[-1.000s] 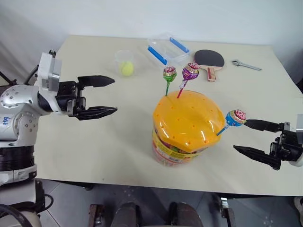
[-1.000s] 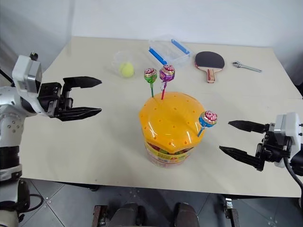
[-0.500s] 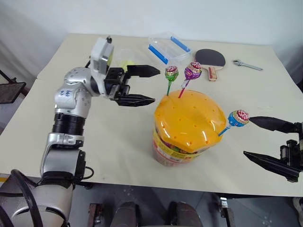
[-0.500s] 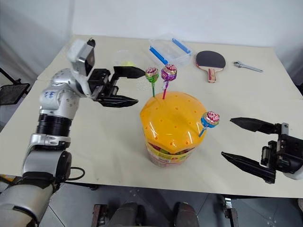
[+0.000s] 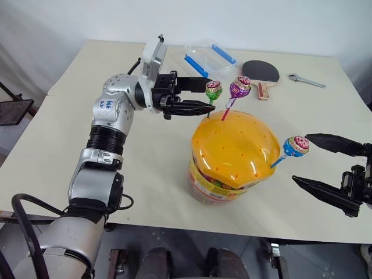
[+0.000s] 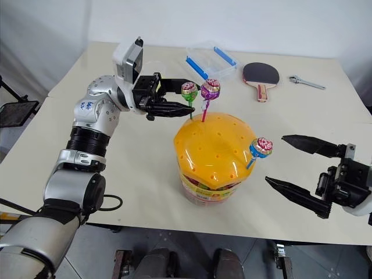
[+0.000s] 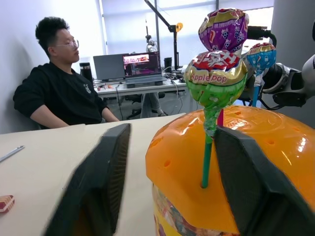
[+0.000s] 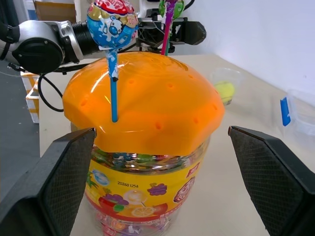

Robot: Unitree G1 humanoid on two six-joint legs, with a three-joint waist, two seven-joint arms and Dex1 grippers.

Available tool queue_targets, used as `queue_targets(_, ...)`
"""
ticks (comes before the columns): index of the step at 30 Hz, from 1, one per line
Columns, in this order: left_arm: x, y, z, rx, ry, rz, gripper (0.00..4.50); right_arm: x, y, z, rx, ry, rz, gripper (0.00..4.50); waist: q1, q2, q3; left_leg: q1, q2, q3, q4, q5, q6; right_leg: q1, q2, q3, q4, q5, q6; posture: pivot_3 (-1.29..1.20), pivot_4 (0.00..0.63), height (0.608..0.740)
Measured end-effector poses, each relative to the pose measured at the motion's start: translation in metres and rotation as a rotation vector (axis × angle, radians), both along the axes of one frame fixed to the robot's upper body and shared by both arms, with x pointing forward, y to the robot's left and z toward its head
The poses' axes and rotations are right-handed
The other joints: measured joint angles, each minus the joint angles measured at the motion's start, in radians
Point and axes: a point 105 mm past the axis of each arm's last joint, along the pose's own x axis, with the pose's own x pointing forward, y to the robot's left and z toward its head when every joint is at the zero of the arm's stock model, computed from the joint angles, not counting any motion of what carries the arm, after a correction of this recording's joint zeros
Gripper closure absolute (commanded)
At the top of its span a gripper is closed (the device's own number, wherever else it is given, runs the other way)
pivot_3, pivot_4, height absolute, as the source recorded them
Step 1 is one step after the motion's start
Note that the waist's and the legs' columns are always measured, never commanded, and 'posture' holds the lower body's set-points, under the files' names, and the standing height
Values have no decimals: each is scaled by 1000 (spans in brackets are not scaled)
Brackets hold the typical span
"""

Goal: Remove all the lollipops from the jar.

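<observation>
Lollipops stand upright in holes of the jar's [image 5: 232,157] orange domed lid, three in all. The green lollipop [image 5: 213,88] and the purple lollipop [image 5: 239,86] rise close together at the lid's far edge; the blue-and-pink lollipop [image 5: 296,146] leans outward from the lid's right edge. The jar stands on the counter [image 5: 145,174], between the two end effectors. The left end effector [image 5: 202,93] points to the right, its two black fingers apart and reaching to either side of the green stick; in the left wrist view the stick [image 7: 207,152] stands between the fingers nearer one of them, and whether either finger touches it cannot be told. The purple lollipop [image 7: 224,29] is just beyond the green one, its red stick in plain view beside the green one. The right end effector [image 5: 317,160] has its fingers spread wide, level with the jar and holding nothing; the blue-and-pink lollipop is just left of its upper fingertip, apart from it. Beyond the left end effector lie a clear box with blue clips [image 5: 207,60], a table-tennis paddle [image 5: 260,74] and a wrench [image 5: 303,80]. A small clear cup holding a yellow-green ball [image 8: 226,90] appears in the right wrist view. A seated person [image 7: 59,93] appears in the left wrist view's background.
</observation>
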Motion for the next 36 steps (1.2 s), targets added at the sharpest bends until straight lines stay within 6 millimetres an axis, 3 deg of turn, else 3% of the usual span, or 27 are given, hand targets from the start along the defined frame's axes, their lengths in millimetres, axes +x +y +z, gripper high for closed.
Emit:
queue_targets(6, -11, 0, 9, 21, -24, -30, 4475, 4, -3, 3, -7, -30, -17, 0, 0, 0, 0, 0, 0, 0, 0, 0, 0, 0, 0, 0, 0, 0, 0, 0, 150, 740)
queue_targets(15, -19, 2, 18, 15, -63, -36, 4475, 12, -8, 6, -10, -53, -27, 0, -1, 0, 0, 0, 0, 0, 1, 0, 0, 0, 0, 0, 0, 0, 0, 0, 150, 740)
queue_targets(19, -18, 7, 32, -13, -98, 15, 4475, 14, -9, 6, -15, -52, -25, 0, 0, 0, 0, -1, 0, -1, 1, 0, 0, 0, 0, 0, 1, 0, 0, 0, 150, 740)
queue_targets(23, -9, 24, 59, -25, -154, 203, 4475, 20, -12, 7, -18, -49, -25, 0, -4, 0, 0, 0, 0, -1, 1, 0, 0, 0, 0, 0, 1, 0, 0, 0, 150, 740)
queue_targets(25, 5, 40, 64, 20, -146, 388, 4475, 21, -14, 8, -15, -51, -29, 0, -7, 0, 0, 0, 0, -1, 1, 0, 0, 0, 0, 0, 2, 0, 0, 0, 150, 740)
queue_targets(31, 51, 104, 26, 193, 147, 920, 4475, 19, -12, 7, -22, -51, 3, 0, -11, 0, 0, 0, 0, -2, 1, 0, 0, 0, 0, 0, 2, 0, 0, 0, 150, 740)
queue_targets(36, 51, 163, -32, 359, 363, 1234, 4475, 14, -15, -1, -36, -5, 64, 0, -17, -1, 0, 0, 0, -2, 1, 0, 0, 0, 0, 0, 3, 0, 0, 0, 150, 740)
